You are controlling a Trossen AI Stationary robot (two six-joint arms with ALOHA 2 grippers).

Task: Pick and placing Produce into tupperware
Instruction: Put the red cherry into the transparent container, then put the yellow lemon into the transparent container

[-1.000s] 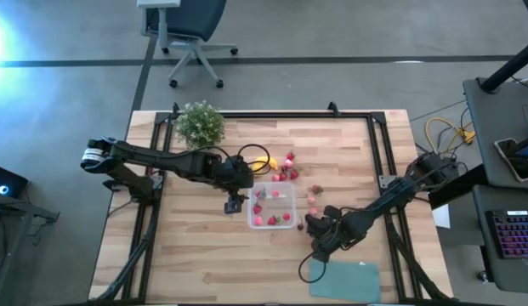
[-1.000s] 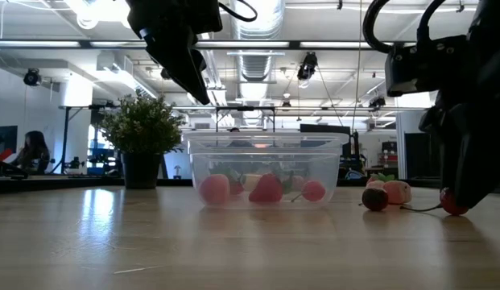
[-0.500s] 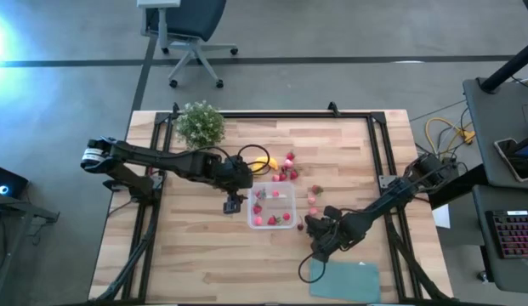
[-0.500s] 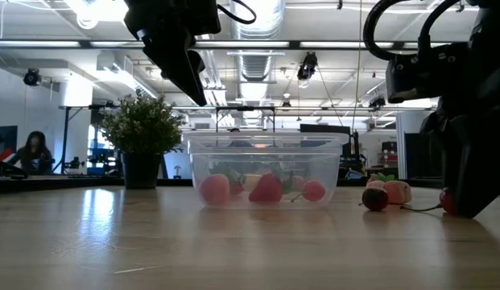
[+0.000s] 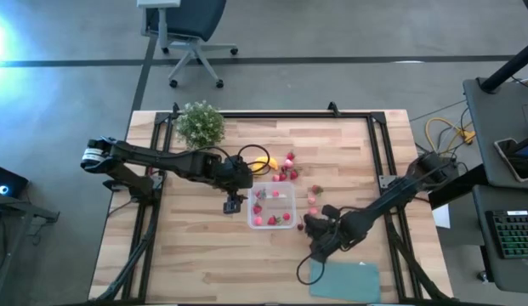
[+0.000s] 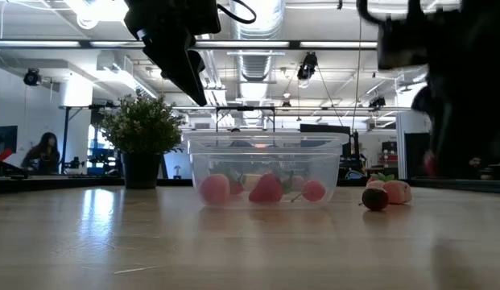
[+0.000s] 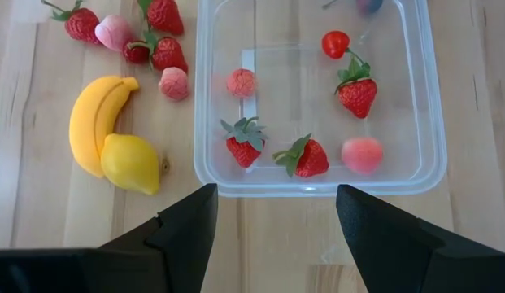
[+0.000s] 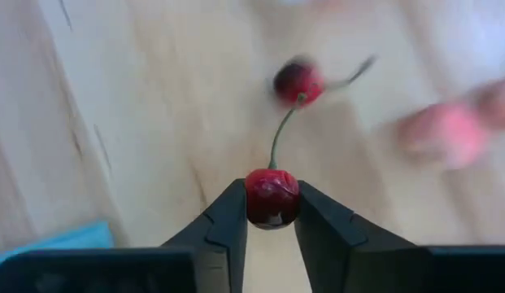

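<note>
Hovering left gripper (image 7: 272, 213) with fingers spread, empty, over the near rim of the tupperware (image 5: 273, 206) at mid-bench; strawberries and a cherry lie inside it, banana (image 7: 96, 120) and lemon (image 7: 131, 163) just beside; right gripper (image 8: 272, 213) clamped on a cherry (image 8: 272, 196), lifted off the bench (image 5: 195, 255), another still lying on the bench

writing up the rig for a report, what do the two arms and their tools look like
Both arms are dark, near black, built of slim jointed segments. The left arm has a pale band near its base and a black cable looping beside its tool. The right arm carries a similar cable loop by its tool. Up close, each tool has two flat, matte black fingers with angled inner faces, tapering toward the tips.
</note>
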